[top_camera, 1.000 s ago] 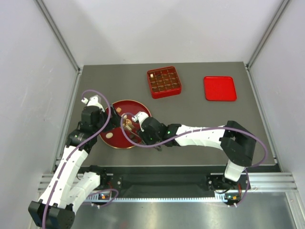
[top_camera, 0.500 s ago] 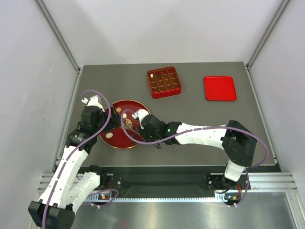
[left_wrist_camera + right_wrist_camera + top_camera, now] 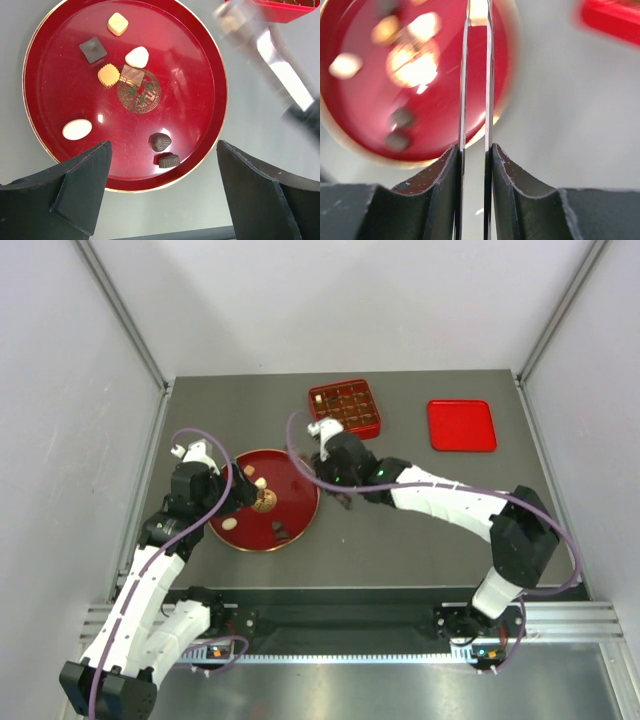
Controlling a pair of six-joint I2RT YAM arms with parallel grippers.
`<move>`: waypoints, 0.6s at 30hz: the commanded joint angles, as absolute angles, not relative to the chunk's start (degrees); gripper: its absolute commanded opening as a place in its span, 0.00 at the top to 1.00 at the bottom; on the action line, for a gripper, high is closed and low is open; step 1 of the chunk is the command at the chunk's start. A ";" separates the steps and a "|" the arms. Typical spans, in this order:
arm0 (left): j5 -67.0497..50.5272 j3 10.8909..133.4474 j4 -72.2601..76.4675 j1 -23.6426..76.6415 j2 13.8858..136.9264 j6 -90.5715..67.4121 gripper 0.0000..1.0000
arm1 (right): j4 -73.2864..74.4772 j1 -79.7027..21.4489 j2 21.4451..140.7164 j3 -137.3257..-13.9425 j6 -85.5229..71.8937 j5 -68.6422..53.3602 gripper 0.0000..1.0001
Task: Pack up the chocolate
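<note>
The left gripper (image 3: 162, 150) is hanging over the left edge of the round red plate (image 3: 195, 90), its jaws spread wide and gripping nothing. The chocolate is lying loose on this plate. At near left a white oval (image 3: 77, 129) is resting with its long axis running roughly left to right. Farther back, a dark square (image 3: 93, 49) is sitting corner-on like a diamond, and a tan square (image 3: 117, 23) is lying farthest of all. A scalloped tan round (image 3: 108, 75) and a brown square (image 3: 132, 76) are sitting just beside each other at the centre, a white rounded piece (image 3: 137, 56) just beyond them. Two dark pieces (image 3: 164, 150) are huddling near the near rim.

The right gripper (image 3: 478, 30) is hovering just right of the plate, its fingers drawn to a narrow slot and pinching a pale piece (image 3: 479, 11) that is too blurred to show which way it is lying. At far right the red compartment box (image 3: 345, 385) and the red lid (image 3: 461, 425) are sitting well apart.
</note>
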State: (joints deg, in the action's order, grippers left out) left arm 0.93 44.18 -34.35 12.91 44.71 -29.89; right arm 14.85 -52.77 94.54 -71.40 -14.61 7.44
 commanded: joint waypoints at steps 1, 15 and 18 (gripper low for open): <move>0.70 43.68 -32.96 13.18 43.68 -29.79 0.09 | 14.68 -45.72 92.11 -77.15 -12.40 7.65 0.74; 0.62 43.59 -32.96 13.27 43.77 -29.71 0.09 | 15.82 -31.29 108.71 -96.14 -7.73 7.29 0.74; 0.62 43.68 -32.96 13.27 43.77 -29.71 0.09 | 15.82 -30.06 111.44 -98.25 -7.65 7.03 0.74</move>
